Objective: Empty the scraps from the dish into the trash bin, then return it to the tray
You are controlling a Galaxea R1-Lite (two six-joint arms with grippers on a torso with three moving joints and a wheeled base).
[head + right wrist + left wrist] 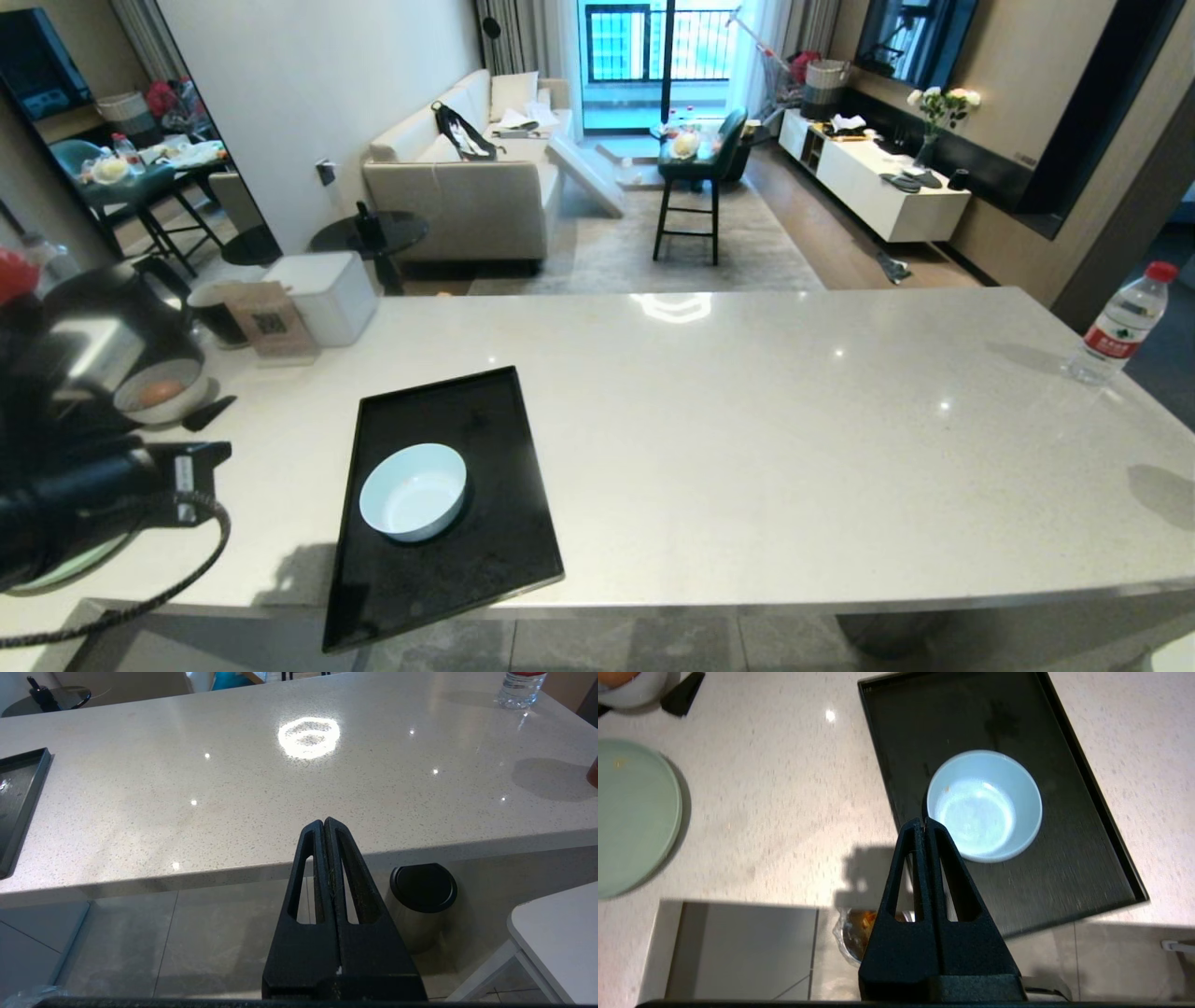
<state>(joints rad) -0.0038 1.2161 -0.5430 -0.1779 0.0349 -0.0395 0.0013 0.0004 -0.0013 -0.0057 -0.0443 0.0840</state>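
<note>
One small pale blue dish [413, 491] sits upright on the black tray [485, 569], a little toward the tray's left side, and its inside looks empty apart from a tiny orange speck near the rim. The tray lies on a pale speckled counter [747, 420], with its near end hanging past the counter's front edge.

Seen from the left wrist, the left gripper [924, 822] hangs above the counter's front edge, just beside the dish, holding nothing; its jaws are pressed together. Below it, on the floor, part of the trash bin [854, 935] shows behind the gripper, with its crinkly clear bag and orange scraps [867, 919] inside. A large mint-green plate [635, 816] rests on the counter well left of the tray, and a white bowl [161, 392] with something orange inside stands farther back on the left.

From the right wrist, the right gripper [324, 821] hangs in front of the counter edge, well apart from the tray, its jaws pressed together and empty. A steel cylinder with a black top [420, 905] stands on the floor under the counter. A water bottle [1120, 327] stands at the counter's far right.
</note>
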